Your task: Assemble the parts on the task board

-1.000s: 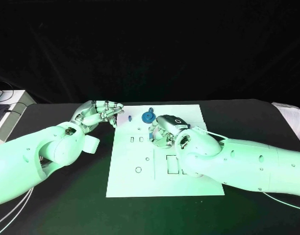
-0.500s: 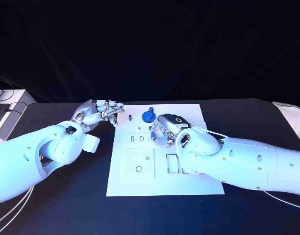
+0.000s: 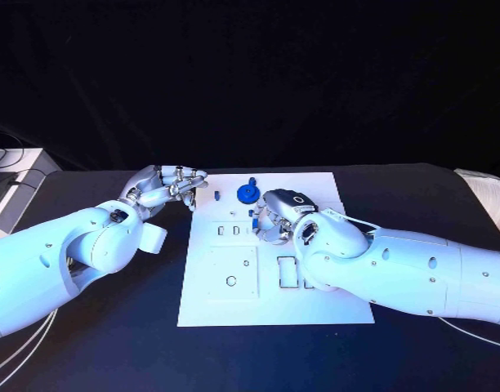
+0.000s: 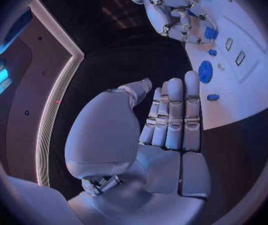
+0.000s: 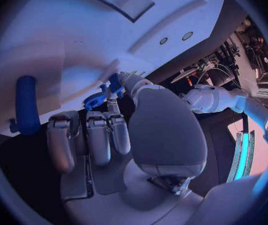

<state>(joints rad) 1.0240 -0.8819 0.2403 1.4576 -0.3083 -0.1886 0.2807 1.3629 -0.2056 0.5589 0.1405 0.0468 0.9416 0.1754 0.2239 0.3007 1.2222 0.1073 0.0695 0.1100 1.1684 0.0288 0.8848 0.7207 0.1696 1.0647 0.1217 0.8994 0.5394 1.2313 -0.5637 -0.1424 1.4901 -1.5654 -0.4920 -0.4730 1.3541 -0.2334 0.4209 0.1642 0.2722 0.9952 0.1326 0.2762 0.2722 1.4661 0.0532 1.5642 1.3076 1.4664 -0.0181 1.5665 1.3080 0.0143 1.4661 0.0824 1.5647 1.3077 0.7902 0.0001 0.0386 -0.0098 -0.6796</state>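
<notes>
Very little has moved over the last second. The left hand still hovers at the far left corner of the board, just off its left edge over the bench, at the same spot as before. In its wrist view the fingers lie straight and side by side with nothing in them, so it is open and idle.

Just right of it, near the board's far edge, the blue round part stands where it stood before, with a small blue piece beside it nearer the left edge.

Further right, the right hand still sits low over the middle of the board's far half, fingers curled downward. Its position matches the earlier frames closely; any shift is too slight to call. In its wrist view the blue round part stands on the board beyond the fingertips with a blue piece by the thumb, so it seems to hold a part above the board. A long blue part lies on the board well apart from the fingers.

This suggests the right hand is mid-placement, working slowly, and that the assembly is at an early stage: the rectangular slots nearer the robot look unfilled.
</notes>
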